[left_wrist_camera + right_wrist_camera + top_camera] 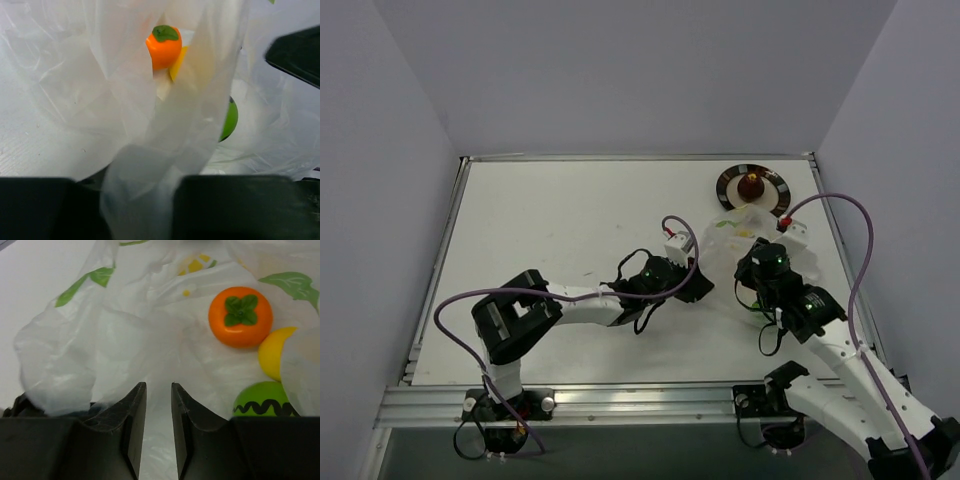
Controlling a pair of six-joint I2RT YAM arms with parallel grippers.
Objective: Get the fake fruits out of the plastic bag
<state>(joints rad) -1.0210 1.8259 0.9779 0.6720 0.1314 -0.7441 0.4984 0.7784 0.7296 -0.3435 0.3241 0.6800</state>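
Note:
The plastic bag lies crumpled at the right of the table, just in front of the plate. My left gripper is at the bag's left edge, and in the left wrist view it is shut on a bunched fold of the film. Beyond the fold sit an orange fruit, a yellow one and a green one. My right gripper hovers over the bag. Its jaws stand a narrow gap apart, with film showing between them. An orange fruit, a yellow fruit and a green fruit lie to its right.
A round dark-rimmed plate stands at the back right with a dark red fruit on it. The table's right edge runs close beside the bag. The right gripper's black body shows at the right of the left wrist view.

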